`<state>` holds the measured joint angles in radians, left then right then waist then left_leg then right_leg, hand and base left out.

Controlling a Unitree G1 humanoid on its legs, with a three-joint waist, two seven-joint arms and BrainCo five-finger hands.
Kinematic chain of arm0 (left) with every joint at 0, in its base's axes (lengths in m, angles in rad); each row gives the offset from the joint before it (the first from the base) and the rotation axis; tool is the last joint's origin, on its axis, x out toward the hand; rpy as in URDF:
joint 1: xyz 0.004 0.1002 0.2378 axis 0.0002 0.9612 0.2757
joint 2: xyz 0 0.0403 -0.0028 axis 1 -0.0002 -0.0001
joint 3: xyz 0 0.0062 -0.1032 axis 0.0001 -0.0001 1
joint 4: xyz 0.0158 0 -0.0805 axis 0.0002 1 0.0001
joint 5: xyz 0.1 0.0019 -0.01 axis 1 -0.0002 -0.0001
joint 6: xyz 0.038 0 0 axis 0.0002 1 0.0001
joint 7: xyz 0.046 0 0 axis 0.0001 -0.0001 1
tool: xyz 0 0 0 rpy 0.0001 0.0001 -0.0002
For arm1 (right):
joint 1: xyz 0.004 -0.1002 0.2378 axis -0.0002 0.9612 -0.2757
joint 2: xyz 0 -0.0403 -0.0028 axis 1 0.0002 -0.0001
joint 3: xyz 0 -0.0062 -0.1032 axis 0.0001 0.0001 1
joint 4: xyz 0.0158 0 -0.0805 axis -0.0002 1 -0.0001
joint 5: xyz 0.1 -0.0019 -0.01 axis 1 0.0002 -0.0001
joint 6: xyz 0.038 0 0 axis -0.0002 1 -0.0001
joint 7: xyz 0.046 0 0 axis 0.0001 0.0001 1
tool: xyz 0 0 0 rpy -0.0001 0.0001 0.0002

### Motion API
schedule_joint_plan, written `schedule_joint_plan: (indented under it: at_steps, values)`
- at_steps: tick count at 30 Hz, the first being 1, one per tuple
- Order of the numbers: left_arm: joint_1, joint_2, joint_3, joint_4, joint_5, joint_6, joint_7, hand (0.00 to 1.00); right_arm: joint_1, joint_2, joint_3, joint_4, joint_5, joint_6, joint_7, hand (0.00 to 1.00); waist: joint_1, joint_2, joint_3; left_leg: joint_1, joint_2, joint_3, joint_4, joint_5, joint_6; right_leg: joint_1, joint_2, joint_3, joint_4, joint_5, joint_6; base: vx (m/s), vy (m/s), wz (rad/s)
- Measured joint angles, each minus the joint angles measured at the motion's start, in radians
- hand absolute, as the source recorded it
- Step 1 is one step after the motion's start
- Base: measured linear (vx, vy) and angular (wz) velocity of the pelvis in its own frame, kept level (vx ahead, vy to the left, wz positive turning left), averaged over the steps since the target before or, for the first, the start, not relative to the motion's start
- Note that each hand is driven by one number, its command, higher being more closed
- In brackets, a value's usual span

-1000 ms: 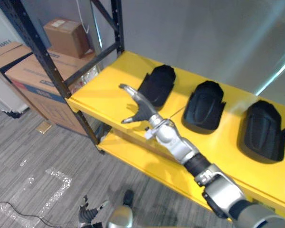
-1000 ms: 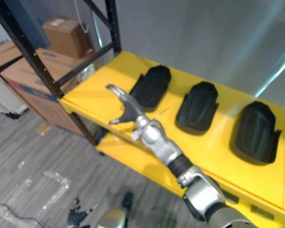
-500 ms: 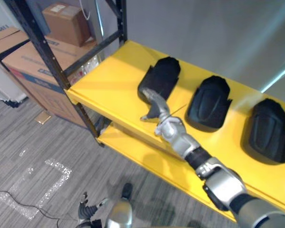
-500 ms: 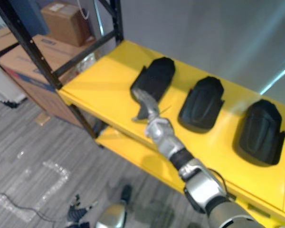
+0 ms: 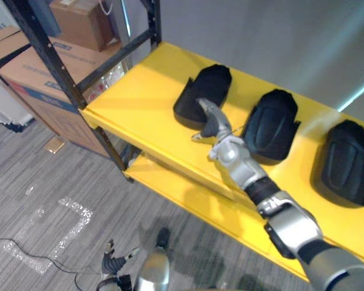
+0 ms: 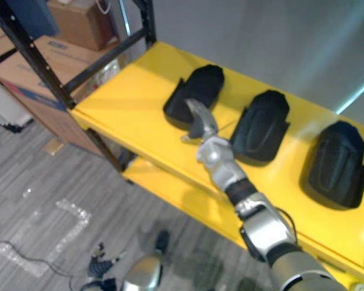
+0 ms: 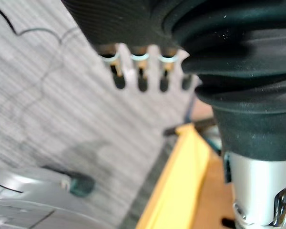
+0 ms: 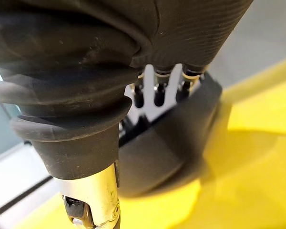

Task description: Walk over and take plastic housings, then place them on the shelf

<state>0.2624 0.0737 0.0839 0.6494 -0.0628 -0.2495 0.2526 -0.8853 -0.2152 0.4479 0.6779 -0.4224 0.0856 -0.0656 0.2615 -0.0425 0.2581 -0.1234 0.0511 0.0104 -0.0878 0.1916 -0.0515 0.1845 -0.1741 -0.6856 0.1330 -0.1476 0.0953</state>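
Grey wall (image 5: 261, 36) over a striped grey floor (image 5: 42, 182).
Yellow shelf (image 5: 139, 103) on black posts (image 5: 51, 63); cardboard boxes (image 5: 33, 82) stand on the floor beside it.

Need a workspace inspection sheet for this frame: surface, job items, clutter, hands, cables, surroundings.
surface: yellow shelf, with a lower yellow level beneath.
job's things: three black plastic housings in a row on the shelf, apart: left housing, middle housing, right housing.
clutter: cardboard boxes on the floor beside the rack.
hands: right hand open, over the left housing's near edge, contact unclear; left hand open, hanging low over the floor.
cables: a thin black cable on the floor.
surroundings: black rack upright, grey floor, grey wall.
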Motion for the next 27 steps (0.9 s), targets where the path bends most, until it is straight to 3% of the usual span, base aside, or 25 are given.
schedule_joint_plan:
  at_steps: [5,16,23,25,27]
  values:
    - [-0.002,0.0,0.0,-0.001,0.0,0.014,0.001,0.0,-0.022,-0.014,0.046,-0.014,0.016,0.011,0.137,0.0,-0.001,0.0,0.0,0.005,0.007,0.004,0.0,-0.002,0.002,0.0,0.002,0.005,0.005,0.0,0.0,-0.04,-0.006,-0.04]
    - [-0.005,0.011,0.002,-0.001,0.001,0.041,0.003,0.0,-0.027,-0.035,0.07,-0.097,0.016,0.03,0.242,0.0,-0.003,-0.029,0.001,0.017,0.016,0.035,0.0,-0.004,0.006,-0.01,0.0,0.034,0.01,0.001,0.002,-0.03,-0.002,-0.08]
    - [-0.006,0.029,0.001,0.0,0.001,0.042,0.007,0.0,-0.024,-0.039,0.084,-0.159,0.006,0.05,0.26,0.0,-0.004,-0.049,-0.001,0.019,0.016,0.044,0.0,-0.005,0.006,-0.013,-0.002,0.045,0.009,0.002,0.003,-0.01,-0.005,-0.01]
    - [-0.005,0.03,0.001,0.0,0.001,0.042,0.007,0.0,-0.022,-0.039,0.084,-0.159,0.007,0.047,0.238,0.0,-0.004,-0.049,-0.002,0.02,0.016,0.044,0.0,-0.005,0.007,-0.013,-0.002,0.046,0.009,0.002,0.003,-0.02,-0.004,0.0]
    - [-0.004,0.03,0.0,0.0,0.001,0.042,0.007,0.0,-0.019,-0.039,0.084,-0.159,0.012,0.026,0.169,0.0,-0.004,-0.05,-0.002,0.021,0.017,0.044,0.0,-0.005,0.007,-0.013,-0.001,0.048,0.01,0.002,0.004,-0.04,-0.01,-0.01]
